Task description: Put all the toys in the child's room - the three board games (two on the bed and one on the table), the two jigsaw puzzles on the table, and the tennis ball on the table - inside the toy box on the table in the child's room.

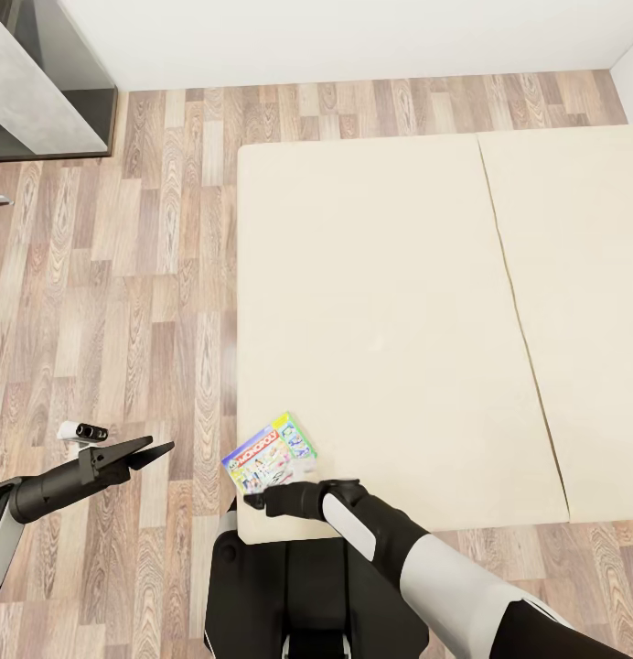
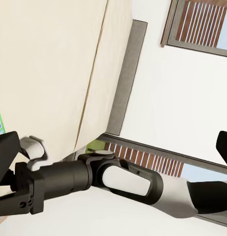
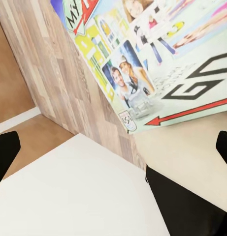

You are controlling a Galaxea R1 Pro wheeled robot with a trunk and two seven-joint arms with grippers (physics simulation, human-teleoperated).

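The bed [image 1: 390, 311] is stretching wide before me, its beige mattress bare apart from the Monopoly box [image 1: 269, 453] lying flat at the near corner. My right gripper [image 1: 254, 500] is hovering just beside that box, fingers spread, while my left gripper [image 1: 152, 452] is hanging spread over the wood floor [image 1: 124, 302].

The bed [image 1: 390, 302] is left bare across nearly all its beige mattress — only the Monopoly box [image 1: 270, 453] is set at its near corner. Open wood floor [image 1: 124, 302] is found alongside, bounded by the dark cabinet [image 1: 42, 82].
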